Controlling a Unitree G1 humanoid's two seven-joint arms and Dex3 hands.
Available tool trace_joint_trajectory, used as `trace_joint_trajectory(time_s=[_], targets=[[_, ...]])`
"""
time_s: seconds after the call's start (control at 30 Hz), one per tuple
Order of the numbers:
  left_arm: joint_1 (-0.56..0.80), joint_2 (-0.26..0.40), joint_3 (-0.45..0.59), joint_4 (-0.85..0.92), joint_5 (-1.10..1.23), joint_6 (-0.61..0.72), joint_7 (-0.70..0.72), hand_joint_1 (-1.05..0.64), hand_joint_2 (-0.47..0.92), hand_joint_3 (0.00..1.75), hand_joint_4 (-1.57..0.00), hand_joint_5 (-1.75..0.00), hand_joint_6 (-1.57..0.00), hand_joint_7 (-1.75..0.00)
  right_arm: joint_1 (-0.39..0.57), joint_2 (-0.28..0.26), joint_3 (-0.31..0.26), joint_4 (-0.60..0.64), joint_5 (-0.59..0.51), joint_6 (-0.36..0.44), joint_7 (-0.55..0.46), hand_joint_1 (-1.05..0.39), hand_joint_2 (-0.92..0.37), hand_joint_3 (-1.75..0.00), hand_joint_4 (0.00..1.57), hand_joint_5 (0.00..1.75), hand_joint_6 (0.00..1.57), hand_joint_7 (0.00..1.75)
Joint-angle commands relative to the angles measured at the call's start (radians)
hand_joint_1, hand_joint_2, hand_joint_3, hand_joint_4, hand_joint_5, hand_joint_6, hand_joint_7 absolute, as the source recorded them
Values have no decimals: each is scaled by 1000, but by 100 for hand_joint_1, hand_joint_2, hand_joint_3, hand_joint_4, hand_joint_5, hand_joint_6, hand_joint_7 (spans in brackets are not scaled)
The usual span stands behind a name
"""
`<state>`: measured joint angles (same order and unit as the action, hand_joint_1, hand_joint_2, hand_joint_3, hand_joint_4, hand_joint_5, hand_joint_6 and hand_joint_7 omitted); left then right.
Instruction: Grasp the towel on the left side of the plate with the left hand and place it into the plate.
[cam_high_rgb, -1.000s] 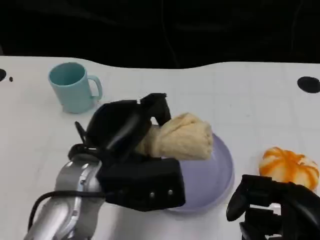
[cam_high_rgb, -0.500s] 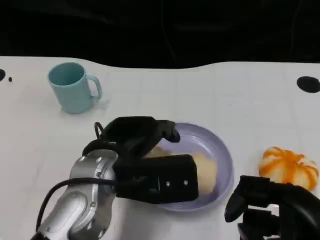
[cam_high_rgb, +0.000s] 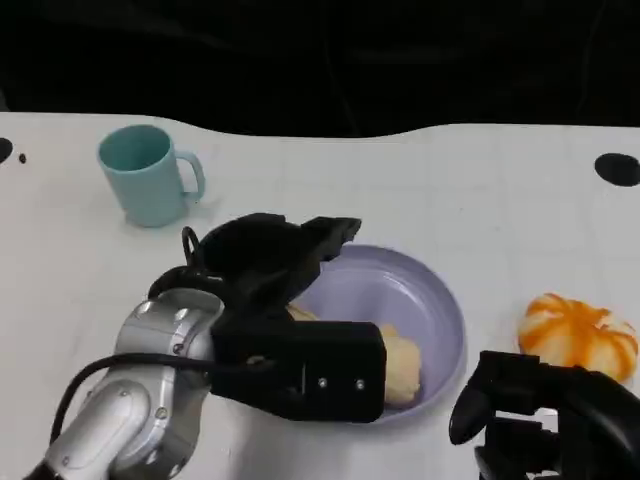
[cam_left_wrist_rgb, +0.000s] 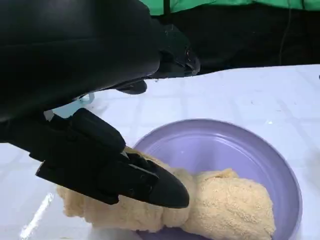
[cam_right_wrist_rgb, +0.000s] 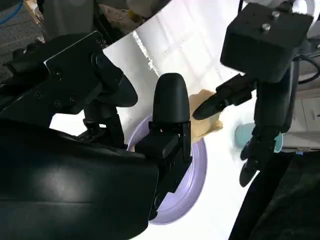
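White desk (cam_high_rgb: 480, 200). Towel (cam_left_wrist_rgb: 225, 210) half over plate (cam_high_rgb: 440, 300) rim; left hand (cam_high_rgb: 270, 265) fingers apart, releasing. Right hand (cam_high_rgb: 560, 420) idle. Risk: towel slipping off.

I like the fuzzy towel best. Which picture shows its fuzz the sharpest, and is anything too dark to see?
Left wrist view: the towel is close and sharp, its fuzz plain, lying in the plate. Head view: the towel is softer, half hidden by the left hand; behind the table everything is black.

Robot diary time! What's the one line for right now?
left hand: open over towel | towel: lying in purple plate, one end over rim | right hand: idle, off plate
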<state>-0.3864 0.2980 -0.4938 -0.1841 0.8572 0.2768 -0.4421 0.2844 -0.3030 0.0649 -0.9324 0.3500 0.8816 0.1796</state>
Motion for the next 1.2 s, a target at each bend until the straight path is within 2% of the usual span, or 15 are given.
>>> trace_joint_trajectory(time_s=[0.03, 0.43, 0.67, 0.87, 0.97, 1.1, 1.17, 1.2], targets=[[24, 54, 37, -73, -1, -20, -23, -83, 92, 11, -16, -27, -14, -2, -2, -10, -23, -5, 10, 9, 1, -1, -51, -124, 69, 173, 66, 147], [107, 156, 174, -263, -80, -53, -104, -82, 92, 12, -14, -31, -18, -3, -6, -16, -23, 1, 9, 2, 6, -1, -51, -123, 70, 173, 67, 146], [236, 222, 295, -366, -161, -128, -81, -78, 92, 12, -18, -34, -19, -3, -9, -14, -19, 3, 11, 5, 1, 1, -51, -123, 69, 173, 67, 146], [354, 229, 408, -447, -265, -194, -61, -71, 92, 13, -24, -34, -26, -5, -13, -12, -15, 10, 12, 6, -1, 0, -51, -123, 69, 173, 67, 146], [421, 182, 475, -480, -375, -194, -43, -65, 92, 16, -38, -36, -36, -6, -14, -13, -11, 13, 8, 2, -4, 0, -51, -122, 69, 173, 67, 145], [511, 87, 543, -515, -571, -178, -14, -33, 92, 18, -75, -51, -77, -14, -15, -14, -13, 18, 12, -3, 0, 0, -52, -121, 69, 173, 66, 145], [549, 34, 560, -517, -665, -177, 7, -27, 92, 19, -81, -60, -88, -14, -15, -14, -13, 18, 12, -2, 0, 0, -52, -121, 69, 173, 66, 145], [568, 5, 567, -518, -710, -172, 20, -21, 92, 21, -83, -75, -98, -16, -16, -13, -13, 18, 12, -1, -1, 0, -52, -121, 69, 173, 67, 145]])
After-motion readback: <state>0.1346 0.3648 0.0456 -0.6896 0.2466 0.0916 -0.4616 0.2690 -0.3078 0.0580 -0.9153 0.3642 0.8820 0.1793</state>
